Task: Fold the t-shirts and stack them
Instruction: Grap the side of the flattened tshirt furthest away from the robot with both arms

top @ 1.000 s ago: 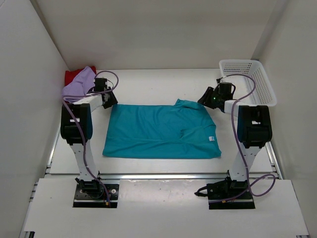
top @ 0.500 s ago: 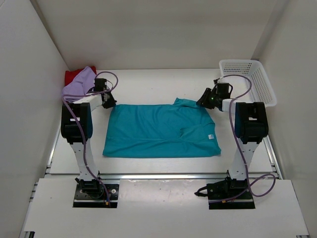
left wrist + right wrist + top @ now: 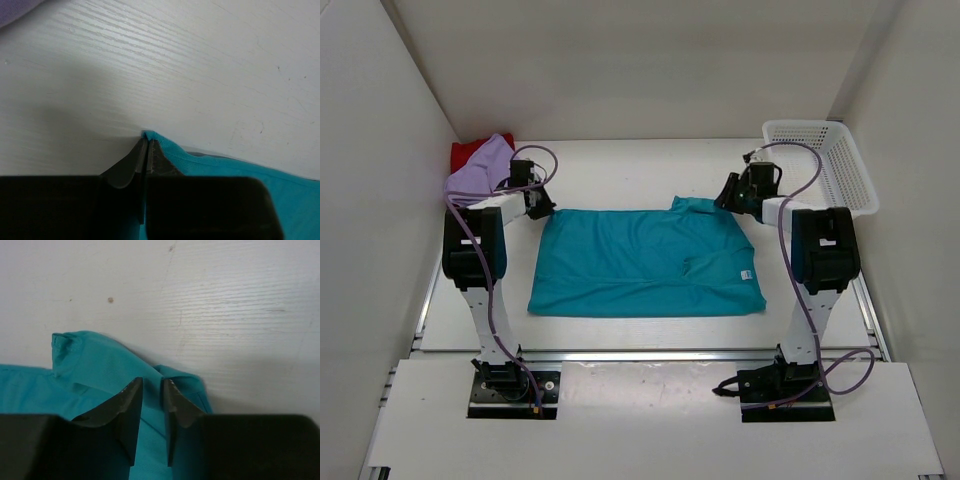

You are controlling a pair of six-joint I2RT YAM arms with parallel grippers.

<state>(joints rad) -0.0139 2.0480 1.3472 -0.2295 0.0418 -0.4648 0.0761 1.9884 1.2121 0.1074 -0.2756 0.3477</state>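
The teal shirt (image 3: 645, 262) was spread flat on the counter (image 3: 620, 170). Its far-left corner was pinched by the left gripper (image 3: 146, 145); the right gripper (image 3: 152, 390) was held apart over the far-right corner. Soft, limp cloth was judged best taken at corners

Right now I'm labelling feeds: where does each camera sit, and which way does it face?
Top external: above and behind the bases, facing down at the table, teal t-shirt, left arm and right arm.
Left wrist: on the left arm, facing down past the left fingers, pinching the shirt's corner.
Right wrist: on the right arm, facing down past the parted right fingers at the shirt's edge.
Shared: all show the teal t-shirt.
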